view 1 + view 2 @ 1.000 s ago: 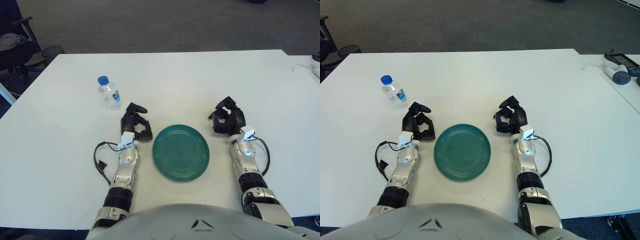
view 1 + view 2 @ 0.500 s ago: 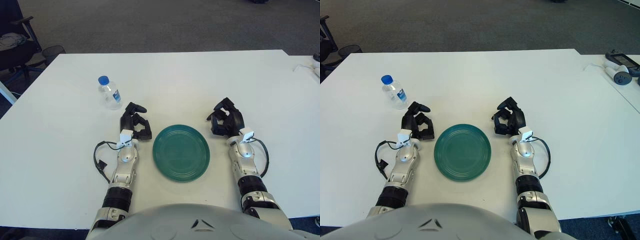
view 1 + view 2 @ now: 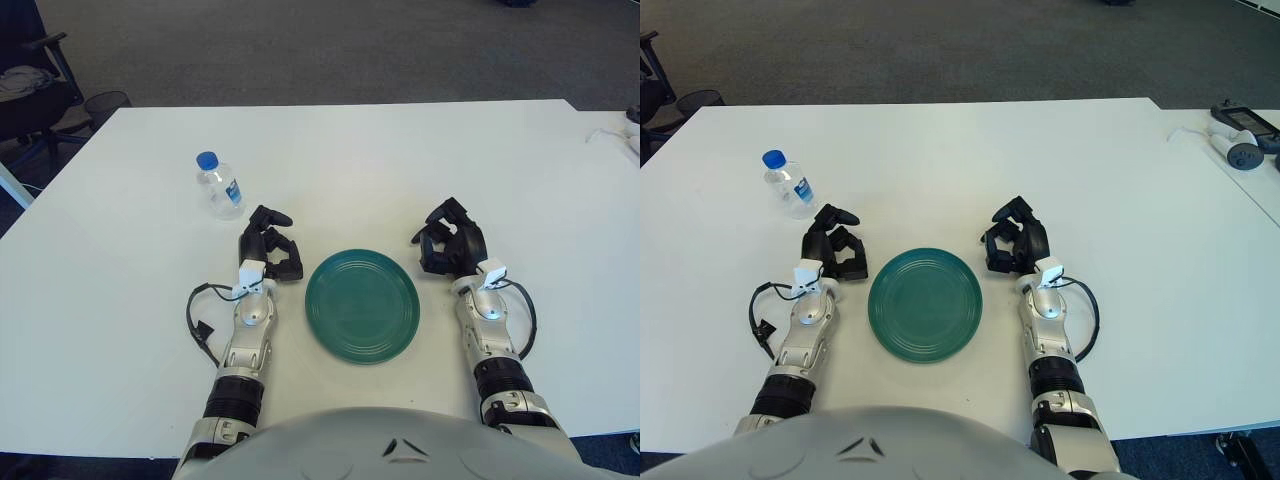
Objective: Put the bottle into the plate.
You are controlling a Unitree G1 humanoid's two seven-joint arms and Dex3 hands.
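Note:
A small clear bottle (image 3: pixel 218 188) with a blue cap stands upright on the white table (image 3: pixel 340 150), left of centre. A dark green plate (image 3: pixel 362 305) lies flat at the near middle, with nothing on it. My left hand (image 3: pixel 270 246) is just left of the plate and a little short of the bottle, fingers curled, holding nothing. My right hand (image 3: pixel 449 244) shows at the plate's right edge, fingers curled and holding nothing too.
Black cables loop beside both forearms, one (image 3: pixel 199 320) on the left and one (image 3: pixel 525 310) on the right. Handheld controllers (image 3: pixel 1237 135) lie at the far right. An office chair (image 3: pixel 28 80) and a bin (image 3: pixel 104 103) stand off the table's left corner.
The right hand has shifted slightly left, closer to the plate's edge. The left hand has barely moved; bottle and plate are unchanged.

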